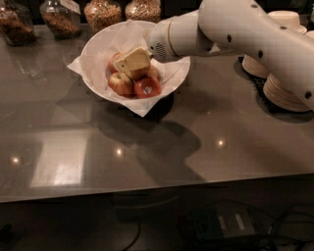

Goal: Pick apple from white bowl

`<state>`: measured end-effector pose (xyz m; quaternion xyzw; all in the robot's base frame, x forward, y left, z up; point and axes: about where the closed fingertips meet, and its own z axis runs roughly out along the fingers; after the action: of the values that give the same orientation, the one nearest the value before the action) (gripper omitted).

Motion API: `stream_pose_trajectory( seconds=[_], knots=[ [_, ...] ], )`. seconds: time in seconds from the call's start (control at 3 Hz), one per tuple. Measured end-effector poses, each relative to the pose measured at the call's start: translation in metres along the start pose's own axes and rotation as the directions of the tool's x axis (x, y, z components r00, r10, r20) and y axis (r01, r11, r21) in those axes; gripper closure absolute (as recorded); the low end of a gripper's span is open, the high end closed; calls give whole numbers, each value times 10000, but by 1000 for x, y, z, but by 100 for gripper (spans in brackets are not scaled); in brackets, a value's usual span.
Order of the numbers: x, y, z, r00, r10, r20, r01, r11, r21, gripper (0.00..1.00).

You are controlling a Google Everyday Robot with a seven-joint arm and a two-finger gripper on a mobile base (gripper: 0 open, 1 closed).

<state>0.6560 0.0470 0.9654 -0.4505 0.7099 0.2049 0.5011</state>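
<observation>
The white bowl (93, 49), lined with crinkled white paper, stands at the back of the dark counter. My gripper (131, 62) is down inside it, on top of the pile of apples. A deep-red apple with a white sticker (147, 87) and a smaller red-and-yellow apple (120, 83) lie just in front of the gripper. Another reddish apple (113, 62) shows at its left. The large yellow-green apple is hidden under the gripper. The white arm (235, 34) reaches in from the right.
Stacks of tan paper bowls (287, 90) stand at the right, close under the arm. Glass jars of dry goods (103, 12) line the back edge. The grey counter (147, 157) stretches toward the front.
</observation>
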Motion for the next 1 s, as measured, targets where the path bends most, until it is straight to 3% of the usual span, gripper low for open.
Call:
stream_pose_trajectory(
  seconds=[0.67, 1.0],
  knots=[
    [22, -6, 7, 9981, 613, -28, -612, 9979, 200, 25],
    [32, -9, 9, 9968, 788, -141, -784, 9965, 274, 34]
  ],
)
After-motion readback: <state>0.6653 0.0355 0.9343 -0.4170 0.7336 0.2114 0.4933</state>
